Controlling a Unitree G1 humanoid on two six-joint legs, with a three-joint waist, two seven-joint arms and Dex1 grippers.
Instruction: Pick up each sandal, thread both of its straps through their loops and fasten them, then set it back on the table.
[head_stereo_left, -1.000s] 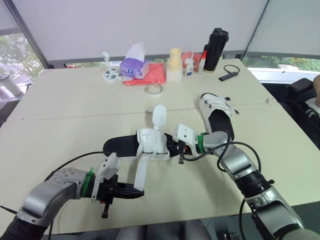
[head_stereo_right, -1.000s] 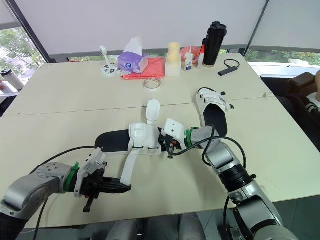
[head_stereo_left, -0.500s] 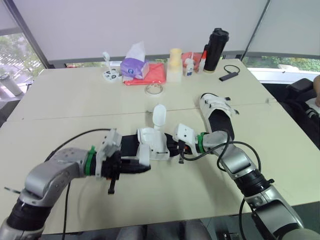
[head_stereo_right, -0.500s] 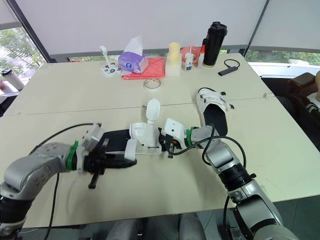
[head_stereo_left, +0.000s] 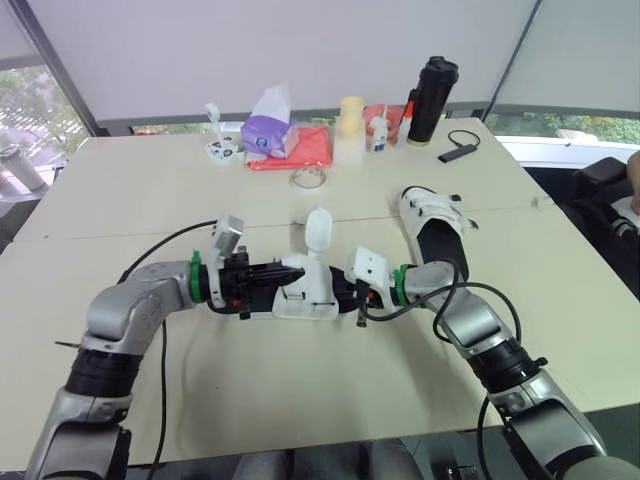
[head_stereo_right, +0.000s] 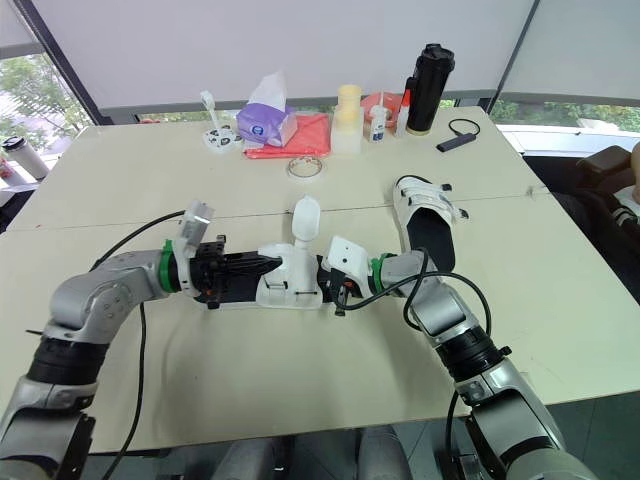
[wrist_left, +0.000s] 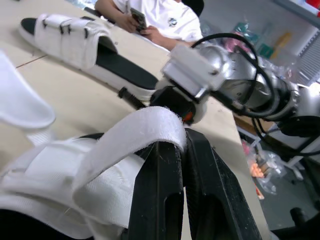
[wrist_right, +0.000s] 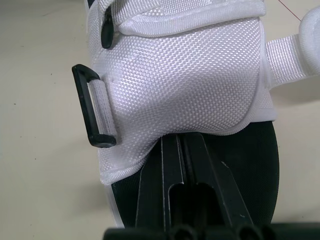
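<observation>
Unfastened sandal (head_stereo_left: 300, 292) flat at mid-counter (head_stereo_left: 150, 200). Pinches its white strap (wrist_left: 135, 134) in the closed left gripper (wrist_left: 182, 137), laid across the upper, already through its loop (wrist_right: 95, 107) and being folded back to fasten. Clamps its right end with the closed right gripper (wrist_right: 182, 150), apparently for steadying. Beyond that end, second sandal (head_stereo_left: 435, 225), straps done up.

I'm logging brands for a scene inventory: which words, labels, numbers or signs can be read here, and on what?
No text here is readable.
Print on the purple tissue pack: too blurred to read.
Label on the small white bottle: too small to read.
Chest mark on the person's white shirt: too small to read.
</observation>
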